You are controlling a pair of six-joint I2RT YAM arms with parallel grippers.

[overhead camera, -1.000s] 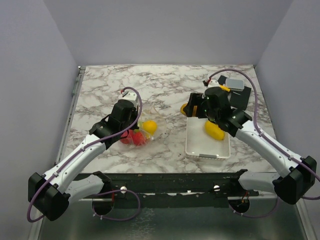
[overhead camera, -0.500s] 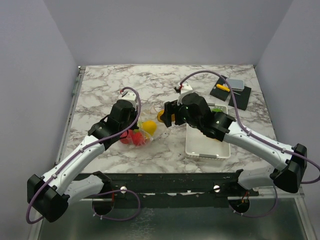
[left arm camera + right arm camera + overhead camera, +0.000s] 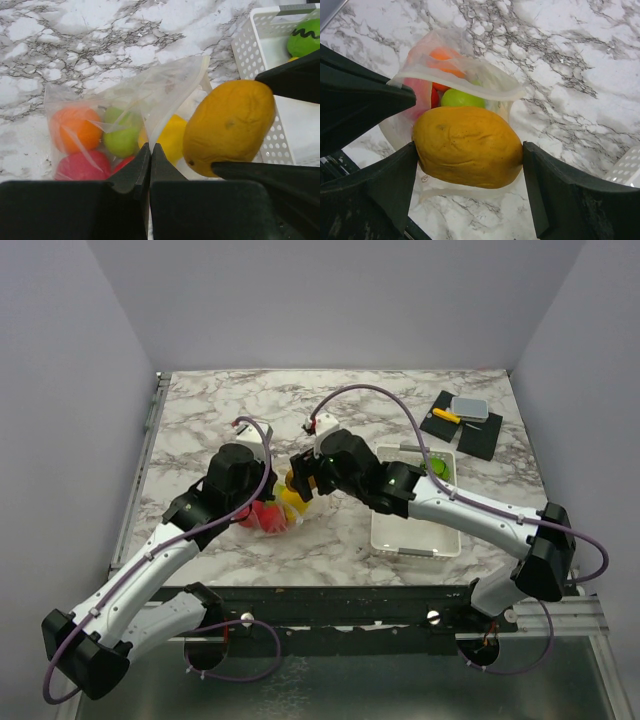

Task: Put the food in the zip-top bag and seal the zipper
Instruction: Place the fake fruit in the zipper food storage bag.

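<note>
The clear zip-top bag (image 3: pixel 125 100) lies on the marble table with its mouth held open; it also shows in the top view (image 3: pixel 272 520) and the right wrist view (image 3: pixel 455 70). Inside are an orange fruit (image 3: pixel 72 127), a green one (image 3: pixel 120 137), a red one (image 3: pixel 80 165) and a yellow one (image 3: pixel 172 137). My left gripper (image 3: pixel 150 150) is shut on the bag's upper mouth edge. My right gripper (image 3: pixel 470 150) is shut on a yellow-orange mango-like fruit (image 3: pixel 467 145), held just above the bag's mouth; it also shows in the left wrist view (image 3: pixel 227 125).
A white slotted basket (image 3: pixel 415 540) stands to the right of the bag, with a green fruit (image 3: pixel 437 468) at its far end. Black pads with a grey box (image 3: pixel 468 408) and a yellow item lie at the far right.
My right gripper has carried the yellow-orange fruit left from over the white basket to the bag's mouth. The left gripper has kept its hold on the bag.
</note>
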